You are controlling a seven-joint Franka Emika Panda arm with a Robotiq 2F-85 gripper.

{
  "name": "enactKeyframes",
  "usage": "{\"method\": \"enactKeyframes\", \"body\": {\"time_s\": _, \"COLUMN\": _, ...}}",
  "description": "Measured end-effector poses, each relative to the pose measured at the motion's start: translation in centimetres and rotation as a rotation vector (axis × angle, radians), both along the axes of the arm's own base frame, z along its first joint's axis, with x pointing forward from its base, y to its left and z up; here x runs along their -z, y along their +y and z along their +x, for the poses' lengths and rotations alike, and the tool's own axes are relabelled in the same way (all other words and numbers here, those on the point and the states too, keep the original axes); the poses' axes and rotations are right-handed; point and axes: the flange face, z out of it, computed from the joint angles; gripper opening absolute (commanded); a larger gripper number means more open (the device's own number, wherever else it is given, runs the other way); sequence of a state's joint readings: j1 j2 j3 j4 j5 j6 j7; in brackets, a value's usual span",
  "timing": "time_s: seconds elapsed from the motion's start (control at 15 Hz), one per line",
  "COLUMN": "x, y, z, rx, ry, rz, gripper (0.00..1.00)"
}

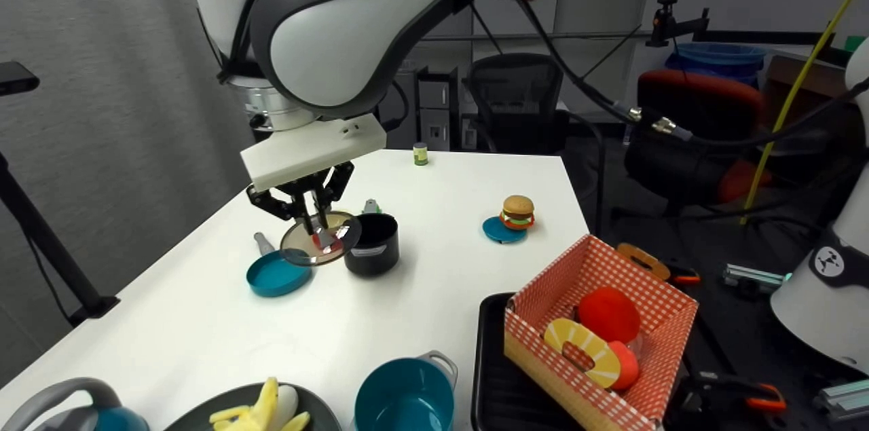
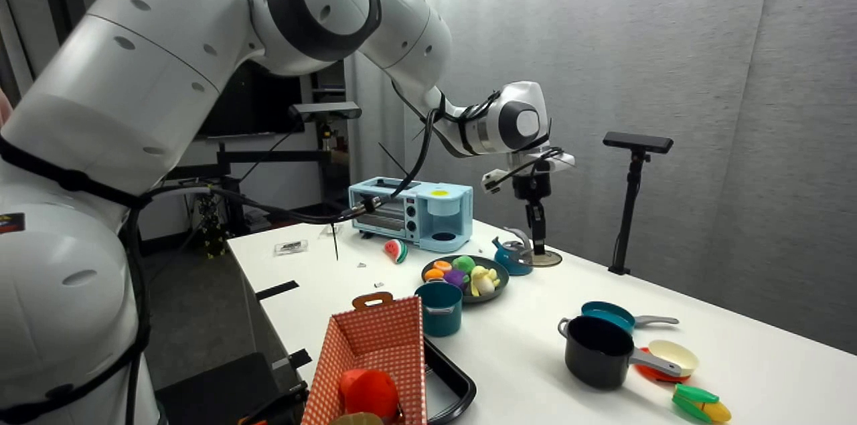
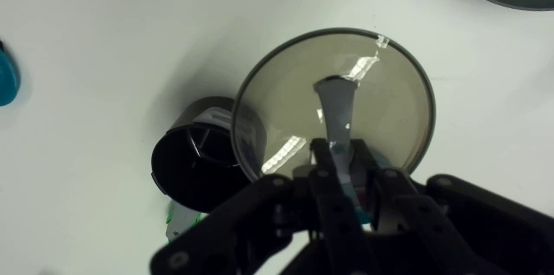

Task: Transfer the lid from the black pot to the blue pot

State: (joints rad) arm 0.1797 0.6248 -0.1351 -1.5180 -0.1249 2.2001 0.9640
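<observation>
Lid (image 3: 305,97) hangs pinched in the tool (image 3: 339,144): carry it level, centre it over the blue pot (image 1: 405,394), lower gently.

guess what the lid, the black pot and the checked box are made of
Lid: glossy tinted glass or plastic; you can see through it, and bright streaks reflect off it.
Black pot: smooth, perhaps plastic or coated metal; its even dark wall leaves that open.
Checked box: probably stiff matte card with printed paper or cloth lining, judging by its flat walls and gingham pattern.
</observation>
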Motion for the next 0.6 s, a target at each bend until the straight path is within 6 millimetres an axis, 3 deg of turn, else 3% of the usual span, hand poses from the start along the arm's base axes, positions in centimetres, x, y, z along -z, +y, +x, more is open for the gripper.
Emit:
{"method": "enactKeyframes", "body": {"time_s": 0.2, "x": 0.5, "y": 0.3, "z": -1.2, "rx": -0.021, "ry": 0.016, "rz": 0.007, "gripper": 0.04}}
{"method": "enactKeyframes", "body": {"time_s": 0.6, "x": 1.8, "y": 3.5, "z": -7.1, "rx": -0.110, "ry": 0.065, "rz": 0.032, "gripper": 0.04}}
